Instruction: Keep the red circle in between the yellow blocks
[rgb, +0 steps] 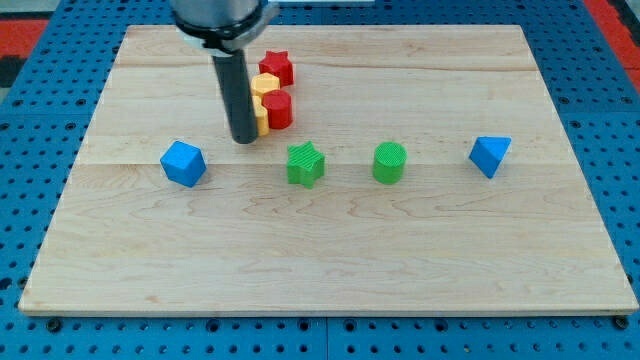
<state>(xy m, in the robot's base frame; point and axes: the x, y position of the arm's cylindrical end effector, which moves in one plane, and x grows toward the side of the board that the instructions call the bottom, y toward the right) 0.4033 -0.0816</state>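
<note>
the arm has no fingers at all, only a dark rod, so nothing is grasped or released; its tip (244, 139) rests on the table (330, 250) just at the view's left of a tight cluster of blocks near the top centre.

in that cluster the red circle (278, 109) sits touching a yellow block (265, 84) above it, and a second yellow block (261, 120) shows as a sliver at the circle's lower left, mostly hidden behind the rod. a red star (277, 67) sits at the top of the cluster, against the upper yellow block.

judging from this, the task looks close to done: the red circle seems flanked by yellow on its upper and lower-left sides, though the rod hides how well the lower yellow lines up. what may be left is a small nudge to square that block.

lower down, well apart from the cluster, stand a blue cube (183, 163), a green star (306, 164), a green cylinder (390, 163) and a blue triangular block (489, 155).
</note>
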